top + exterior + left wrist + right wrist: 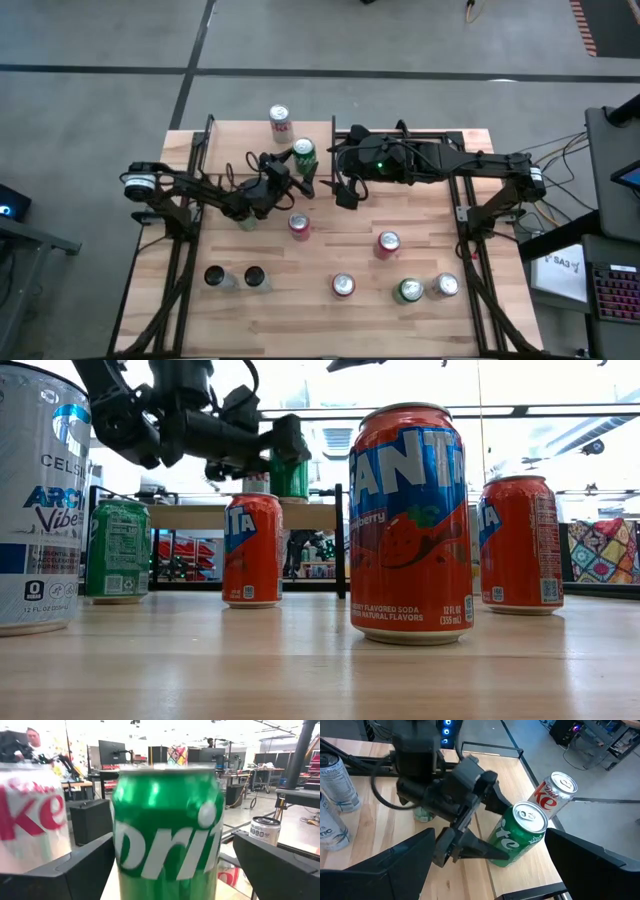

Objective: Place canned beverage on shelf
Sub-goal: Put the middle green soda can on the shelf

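A green Sprite can [517, 837] stands upright, bottom down, on the shelf [240, 140], a light wood board with black posts at the table's far side. A Diet Coke can [555, 792] stands beyond it on the same board. My left gripper [502, 830] reaches level from the table's left. It is open, with one finger on each side of the Sprite can [167, 835], and a thin gap shows beside the can in the left wrist view. My right gripper [345, 193] hangs open and empty over the table, just right of the shelf.
Red Fanta cans [299, 225] [387, 243] [343, 286], a green can [408, 290] and a silver can [445, 285] stand on the near half of the table. Two tall cans [213, 275] stand near left. Another green can [247, 220] stands under the left arm.
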`<state>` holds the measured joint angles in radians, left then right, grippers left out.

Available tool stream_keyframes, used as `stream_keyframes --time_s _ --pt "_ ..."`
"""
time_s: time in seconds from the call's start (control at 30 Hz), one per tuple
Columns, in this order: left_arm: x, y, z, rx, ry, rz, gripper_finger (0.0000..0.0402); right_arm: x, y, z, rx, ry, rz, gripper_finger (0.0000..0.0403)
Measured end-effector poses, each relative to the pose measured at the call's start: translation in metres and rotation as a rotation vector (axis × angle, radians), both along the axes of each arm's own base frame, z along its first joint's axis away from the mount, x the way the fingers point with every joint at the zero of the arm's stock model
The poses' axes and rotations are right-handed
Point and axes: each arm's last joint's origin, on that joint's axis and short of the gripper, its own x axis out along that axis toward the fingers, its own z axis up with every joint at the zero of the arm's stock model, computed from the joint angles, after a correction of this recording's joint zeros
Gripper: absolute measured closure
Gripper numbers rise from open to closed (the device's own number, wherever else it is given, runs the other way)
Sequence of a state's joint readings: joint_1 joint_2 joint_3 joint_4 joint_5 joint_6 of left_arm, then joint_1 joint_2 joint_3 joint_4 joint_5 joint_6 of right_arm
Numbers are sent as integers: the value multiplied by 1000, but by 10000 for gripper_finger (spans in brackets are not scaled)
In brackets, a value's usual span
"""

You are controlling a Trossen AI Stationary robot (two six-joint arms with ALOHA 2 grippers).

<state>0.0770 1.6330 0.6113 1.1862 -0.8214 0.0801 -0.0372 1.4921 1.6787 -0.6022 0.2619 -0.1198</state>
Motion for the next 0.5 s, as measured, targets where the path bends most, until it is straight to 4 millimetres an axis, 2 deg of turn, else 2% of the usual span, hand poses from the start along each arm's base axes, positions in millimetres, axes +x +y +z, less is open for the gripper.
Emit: stream_keyframes --time_s 0.33,0.5 --pt "-13 -6 22 6 77 -5 20 -1 1 -2 27 8 -13 38" --pt "-28 -12 38 42 177 45 20 -1 1 -2 22 14 -10 38"
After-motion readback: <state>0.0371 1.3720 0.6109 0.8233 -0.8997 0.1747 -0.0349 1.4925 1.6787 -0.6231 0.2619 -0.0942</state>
